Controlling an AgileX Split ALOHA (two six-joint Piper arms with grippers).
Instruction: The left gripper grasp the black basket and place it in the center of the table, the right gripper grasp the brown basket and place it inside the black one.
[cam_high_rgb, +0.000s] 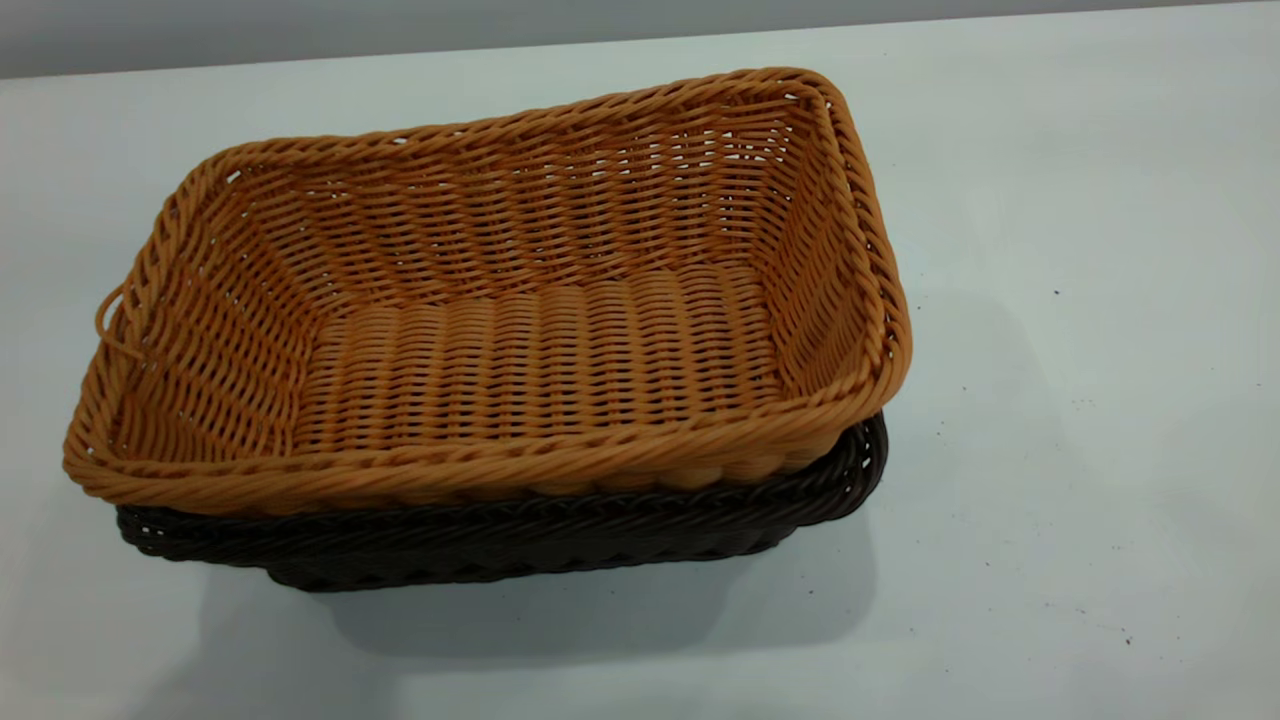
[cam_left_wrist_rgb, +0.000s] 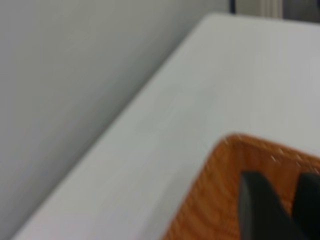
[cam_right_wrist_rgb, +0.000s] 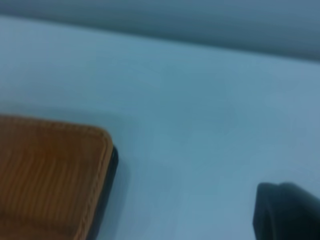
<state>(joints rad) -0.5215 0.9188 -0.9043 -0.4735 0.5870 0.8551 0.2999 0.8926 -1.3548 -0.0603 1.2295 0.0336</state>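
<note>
The brown basket of orange-tan weave sits nested inside the black basket, whose dark rim and base show under it along the near side. Both stand on the white table, left of the middle of the exterior view. Neither gripper shows in that view. In the left wrist view my left gripper hangs over a corner of the brown basket, fingers apart and empty. In the right wrist view my right gripper is over bare table, away from the baskets' corner, where the black basket's rim shows.
The table's far edge meets a grey wall. A small loop sticks out of the brown basket's left short side. A few dark specks dot the table at the right.
</note>
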